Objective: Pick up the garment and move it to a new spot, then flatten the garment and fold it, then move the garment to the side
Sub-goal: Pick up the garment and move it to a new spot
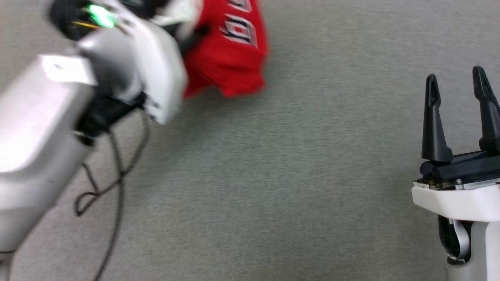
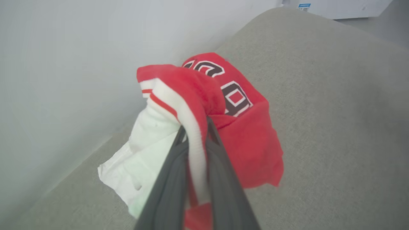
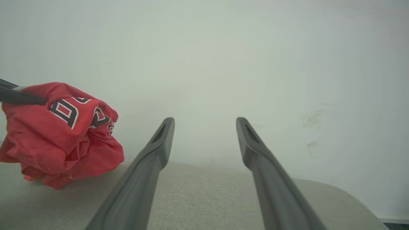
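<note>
Head view: the garment (image 1: 230, 58), a crumpled red jersey with black, white-outlined lettering, is held up at twelve o'clock over a grey cloth-covered table (image 1: 297, 175). The pale left arm (image 1: 47, 128) reaches in from nine o'clock, a black cable (image 1: 117, 175) hanging under it. In the left wrist view, the left pincer (image 2: 195, 127) is clenched on the garment's red-and-white striped trim, with a white sleeve (image 2: 140, 159) drooping at eight o'clock. Whether the lower folds touch the table is unclear. The right pincer (image 1: 455, 76) stands at three o'clock, released, holding nothing, well apart from the garment.
</note>
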You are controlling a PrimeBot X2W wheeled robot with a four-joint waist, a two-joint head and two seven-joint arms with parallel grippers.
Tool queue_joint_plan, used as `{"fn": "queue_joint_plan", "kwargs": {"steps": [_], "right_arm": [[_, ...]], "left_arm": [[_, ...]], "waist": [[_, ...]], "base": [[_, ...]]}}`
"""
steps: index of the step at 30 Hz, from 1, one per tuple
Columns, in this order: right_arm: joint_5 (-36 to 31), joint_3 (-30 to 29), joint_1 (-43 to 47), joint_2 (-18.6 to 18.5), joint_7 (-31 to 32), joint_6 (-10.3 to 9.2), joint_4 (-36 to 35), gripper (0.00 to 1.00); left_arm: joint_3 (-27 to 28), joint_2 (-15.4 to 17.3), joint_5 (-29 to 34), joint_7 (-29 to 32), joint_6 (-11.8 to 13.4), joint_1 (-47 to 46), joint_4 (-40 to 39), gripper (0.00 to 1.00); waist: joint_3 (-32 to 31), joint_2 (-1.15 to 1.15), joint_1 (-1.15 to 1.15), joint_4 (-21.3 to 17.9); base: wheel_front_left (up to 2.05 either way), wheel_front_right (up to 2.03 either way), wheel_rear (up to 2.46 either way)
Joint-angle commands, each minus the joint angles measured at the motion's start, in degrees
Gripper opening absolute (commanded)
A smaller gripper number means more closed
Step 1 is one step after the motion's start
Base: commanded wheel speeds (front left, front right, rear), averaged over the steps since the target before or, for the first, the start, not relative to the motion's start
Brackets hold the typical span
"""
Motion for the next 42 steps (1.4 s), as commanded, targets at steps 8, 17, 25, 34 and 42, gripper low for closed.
{"fn": "queue_joint_plan", "kwargs": {"steps": [8, 17, 25, 34, 42], "right_arm": [[1.9, -1.1, 0.3, 0.2, -0.1, -0.04, 0.3, 1.0], [2.8, -1.2, 0.8, 0.2, -0.1, -0.04, 0.2, 1.0], [3.0, -0.8, 0.1, 0.2, -0.1, -0.04, 0.1, 1.0], [1.9, -1.4, 1.3, 0.2, -0.1, -0.05, 1.1, 1.0], [1.1, -1.4, 4.0, 0.2, -0.1, -0.04, 2.9, 1.0]], "left_arm": [[-14.7, -8.4, -0.2, -3.8, 0.0, -2.4, -1.1, 0.0], [-27.3, -16.6, -2.2, -8.6, 0.0, 1.5, 5.7, 0.0], [-28.8, -21.3, 0.7, -1.4, 0.0, 11.1, 8.3, 0.0], [-28.8, -23.3, 3.6, -10.8, 0.0, 11.3, 12.0, 1.0], [-22.1, -22.6, 3.5, -29.0, 3.4, 13.3, 15.0, 1.0]], "waist": [[0.5, 0.0, 0.01, -6.4], [0.8, 0.0, 0.01, -7.7], [1.7, 0.0, 0.01, -7.7], [-1.1, 0.0, 0.01, -5.4], [-6.5, 0.0, 0.01, -2.5]], "base": [[0.0, 0.0, 0.0], [0.0, 0.0, 0.0], [0.0, 0.0, 0.0], [0.0, 0.0, 0.0], [0.0, 0.0, 0.0]]}}
